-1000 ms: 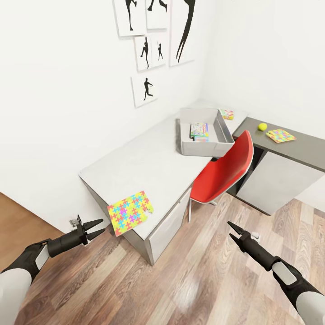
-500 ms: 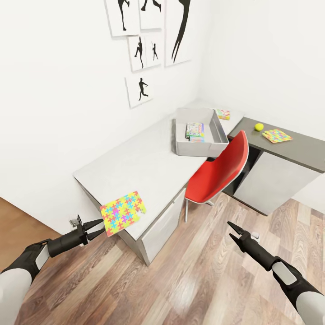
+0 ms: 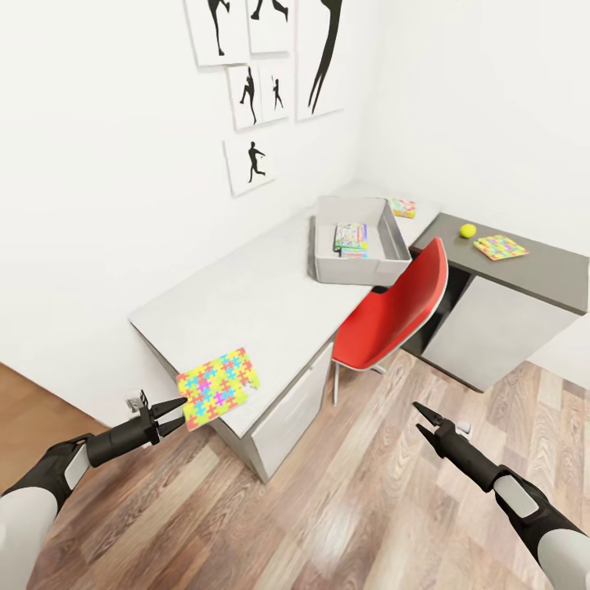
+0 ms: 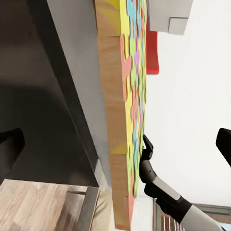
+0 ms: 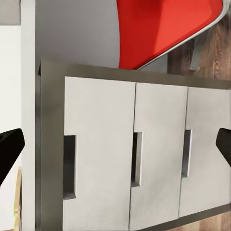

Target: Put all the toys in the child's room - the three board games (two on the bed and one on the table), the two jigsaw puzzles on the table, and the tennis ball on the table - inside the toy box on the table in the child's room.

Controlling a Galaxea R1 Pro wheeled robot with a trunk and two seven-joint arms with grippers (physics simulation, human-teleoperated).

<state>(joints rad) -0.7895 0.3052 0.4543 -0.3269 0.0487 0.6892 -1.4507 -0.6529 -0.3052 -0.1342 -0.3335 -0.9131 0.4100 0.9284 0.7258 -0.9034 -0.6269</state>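
left pincer (image 3: 175, 414) spread at jigsaw puzzle (image 3: 218, 387) edge, right pincer (image 3: 424, 417) spread

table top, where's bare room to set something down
The widest free stretch of the table lies between the near-corner jigsaw puzzle and the toy box. The lower dark wing is crowded at its far end by the tennis ball and second puzzle.

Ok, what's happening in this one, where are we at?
The robot faces the table with both grippers open and empty. The left gripper is level with a jigsaw puzzle overhanging the near corner. The toy box already holds flat game boxes. Another board game lies behind it; the tennis ball and second puzzle are on the dark wing.
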